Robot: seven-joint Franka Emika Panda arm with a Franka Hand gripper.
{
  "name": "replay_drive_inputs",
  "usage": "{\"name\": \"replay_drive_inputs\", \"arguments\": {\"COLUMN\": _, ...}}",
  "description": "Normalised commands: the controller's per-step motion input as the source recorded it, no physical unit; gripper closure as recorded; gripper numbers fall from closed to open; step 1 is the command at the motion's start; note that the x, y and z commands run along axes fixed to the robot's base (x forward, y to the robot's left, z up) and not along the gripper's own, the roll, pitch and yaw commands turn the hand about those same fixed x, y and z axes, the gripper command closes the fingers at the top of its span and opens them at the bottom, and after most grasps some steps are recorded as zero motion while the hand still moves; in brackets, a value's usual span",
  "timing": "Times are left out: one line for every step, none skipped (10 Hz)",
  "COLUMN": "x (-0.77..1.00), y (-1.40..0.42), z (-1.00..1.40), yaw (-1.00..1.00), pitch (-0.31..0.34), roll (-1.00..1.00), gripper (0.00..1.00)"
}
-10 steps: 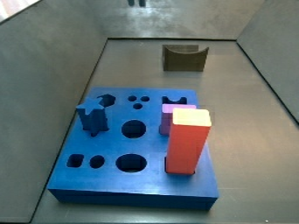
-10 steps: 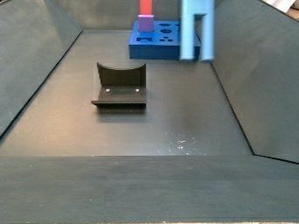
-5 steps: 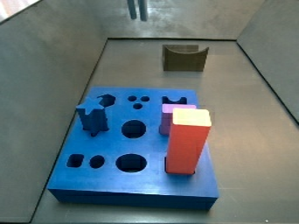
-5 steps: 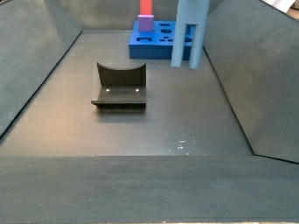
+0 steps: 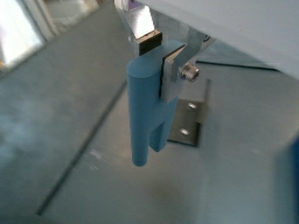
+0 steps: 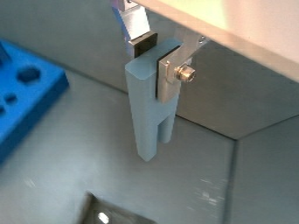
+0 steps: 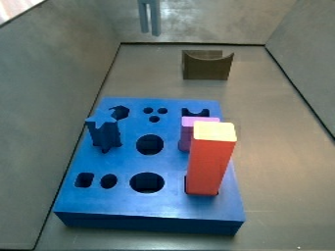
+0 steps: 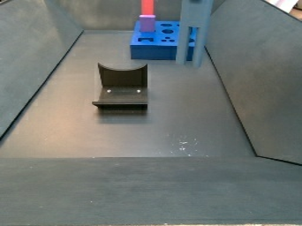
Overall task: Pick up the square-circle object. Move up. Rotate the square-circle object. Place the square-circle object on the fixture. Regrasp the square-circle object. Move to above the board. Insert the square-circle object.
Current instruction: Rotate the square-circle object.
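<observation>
Across the dark floor, largest first: board [image 7: 151, 167], flat and bright blue, holed, carrying a tall red-orange block [image 7: 210, 159] and a dark blue notched peg [image 7: 104, 132]. Well apart, fixture [image 8: 120, 86], small and dark, with nothing resting in its notch. Up in the air, clear of both, square-circle object [image 5: 146, 109], hanging upright. Gripper [image 5: 158, 54] clenched on its top end, silver fingers [image 6: 176, 68] pressed against opposite flat sides. Probably light, stiff and matte, so unlikely to slip; flat sides near one end look best for the regrasp.
</observation>
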Motion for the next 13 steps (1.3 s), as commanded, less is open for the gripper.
{"name": "replay_drive_inputs", "arguments": {"x": 0.04, "y": 0.02, "z": 0.03, "yaw": -0.18, "pitch": 0.273, "roll": -0.53, "gripper": 1.00}}
{"name": "replay_drive_inputs", "arguments": {"x": 0.05, "y": 0.01, "z": 0.02, "yaw": -0.13, "pitch": 0.243, "roll": -0.41, "gripper": 1.00}}
{"name": "replay_drive_inputs", "arguments": {"x": 0.07, "y": 0.01, "z": 0.00, "yaw": -0.04, "pitch": 0.166, "roll": -0.22, "gripper": 1.00}}
{"name": "replay_drive_inputs", "arguments": {"x": 0.00, "y": 0.04, "z": 0.00, "yaw": -1.00, "pitch": 0.045, "roll": -0.06, "gripper": 1.00}}
{"name": "replay_drive_inputs", "arguments": {"x": -0.01, "y": 0.04, "z": 0.00, "yaw": -1.00, "pitch": 0.035, "roll": -0.05, "gripper": 1.00}}
{"name": "replay_drive_inputs", "arguments": {"x": -0.01, "y": 0.03, "z": 0.00, "yaw": -1.00, "pitch": 0.038, "roll": -0.06, "gripper": 1.00}}
{"name": "replay_drive_inputs", "arguments": {"x": 0.00, "y": 0.03, "z": 0.00, "yaw": -1.00, "pitch": 0.043, "roll": -0.07, "gripper": 1.00}}
{"name": "replay_drive_inputs", "arguments": {"x": 0.00, "y": 0.03, "z": 0.00, "yaw": -1.00, "pitch": 0.046, "roll": -0.07, "gripper": 1.00}}
{"name": "replay_drive_inputs", "arguments": {"x": 0.00, "y": 0.03, "z": 0.00, "yaw": -1.00, "pitch": 0.054, "roll": -0.08, "gripper": 1.00}}
{"name": "replay_drive_inputs", "arguments": {"x": 0.00, "y": 0.03, "z": 0.00, "yaw": -1.00, "pitch": 0.061, "roll": -0.09, "gripper": 1.00}}
{"name": "replay_drive_inputs", "arguments": {"x": 0.00, "y": 0.03, "z": 0.00, "yaw": -1.00, "pitch": 0.076, "roll": -0.12, "gripper": 1.00}}
{"name": "replay_drive_inputs", "arguments": {"x": 0.00, "y": 0.03, "z": 0.01, "yaw": -1.00, "pitch": 0.086, "roll": -0.13, "gripper": 1.00}}
{"name": "replay_drive_inputs", "arguments": {"x": 0.01, "y": 0.03, "z": 0.01, "yaw": -0.74, "pitch": 0.097, "roll": -0.15, "gripper": 1.00}}
